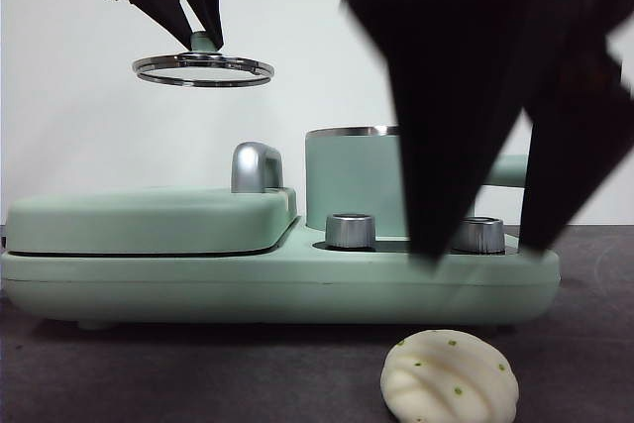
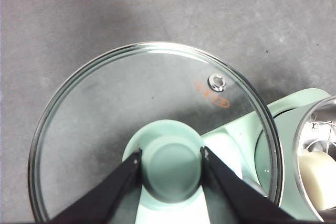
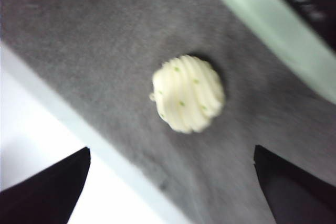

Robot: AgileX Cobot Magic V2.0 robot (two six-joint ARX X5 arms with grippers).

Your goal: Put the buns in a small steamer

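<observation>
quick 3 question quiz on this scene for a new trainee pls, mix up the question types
1. True or false: the glass lid is resting on the steamer.
2. Which bun is on the table in front of the appliance? A) the smooth roll B) the ridged bun C) both
3. Fill in: the left gripper is shut on the lid's ____.

Key
1. False: the lid hangs in the air, off to the side of the open steamer.
2. B. The left wrist view shows a pale roll already inside the steamer.
3. Knob. The right gripper, jaws open, is above the ridged bun.
</observation>
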